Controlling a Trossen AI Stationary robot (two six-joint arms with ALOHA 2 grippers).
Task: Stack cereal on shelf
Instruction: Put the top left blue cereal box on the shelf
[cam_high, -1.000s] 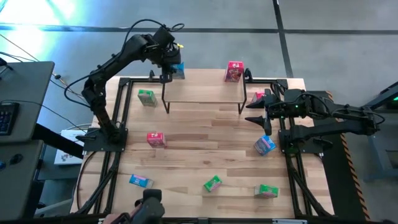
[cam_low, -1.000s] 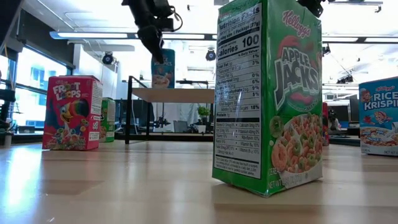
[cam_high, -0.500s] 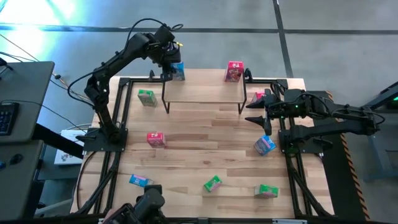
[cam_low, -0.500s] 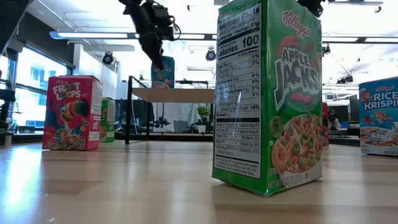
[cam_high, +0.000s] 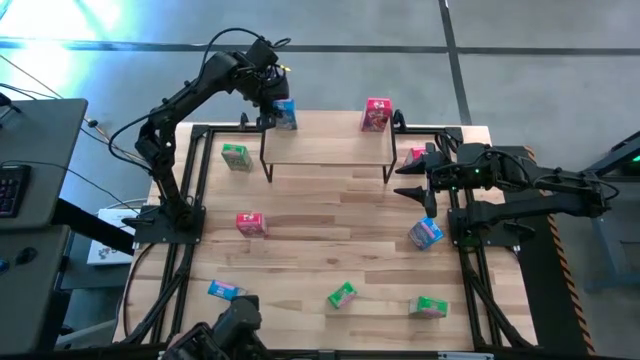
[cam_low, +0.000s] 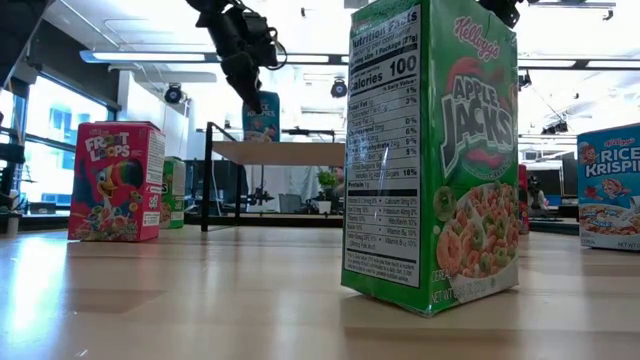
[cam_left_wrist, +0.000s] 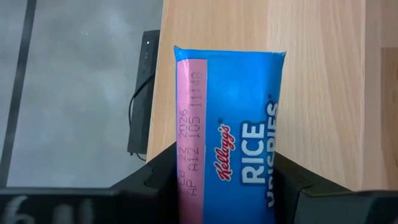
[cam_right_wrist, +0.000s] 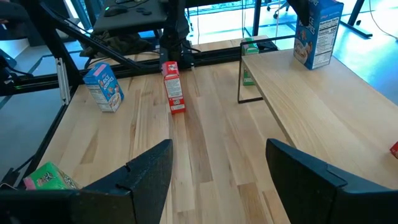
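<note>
Left wrist view shows the left gripper (cam_left_wrist: 225, 186) with its fingers close against both sides of a blue Rice Krispies box (cam_left_wrist: 231, 134), which stands upright at the left end of the shelf (cam_high: 330, 148); whether they still clamp it I cannot tell. A pink-red box (cam_high: 377, 114) stands at the shelf's right end. The right gripper (cam_right_wrist: 214, 165) hovers beside the shelf with jaws apart and empty. Other boxes dot the tabletop (cam_high: 330, 230), including an Apple Jacks box (cam_low: 432, 155) and a Froot Loops box (cam_low: 115, 181).
</note>
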